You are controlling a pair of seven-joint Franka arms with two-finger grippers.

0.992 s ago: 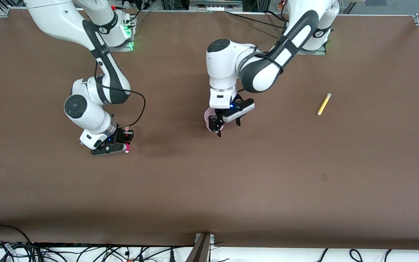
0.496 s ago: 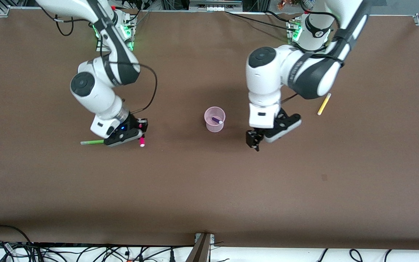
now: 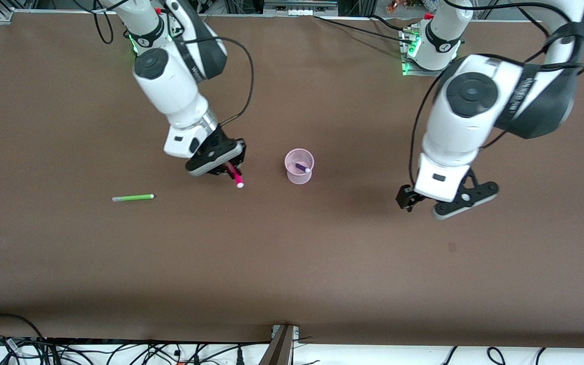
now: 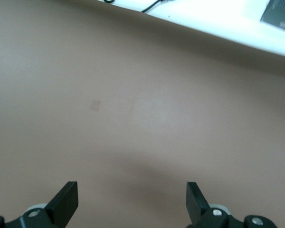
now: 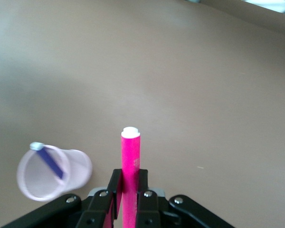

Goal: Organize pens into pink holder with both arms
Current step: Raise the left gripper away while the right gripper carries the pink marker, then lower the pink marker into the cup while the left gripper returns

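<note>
One slim purple pen point(image 3: 301, 167) leans inside the translucent flared pink holder point(image 3: 299, 175).

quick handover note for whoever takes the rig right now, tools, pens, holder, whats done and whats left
Right tool: shut on the magenta pen, up in the air over the table beside the pink holder, toward the right arm's end.
Left tool: open, empty, over bare table toward the left arm's end.
Done: the purple pen stands in the holder.
Left: drop the magenta pen in; the green pen lies on the table toward the right arm's end, slightly nearer the front camera than the holder. No yellow pen shows in these views; the left arm may be covering it.
</note>
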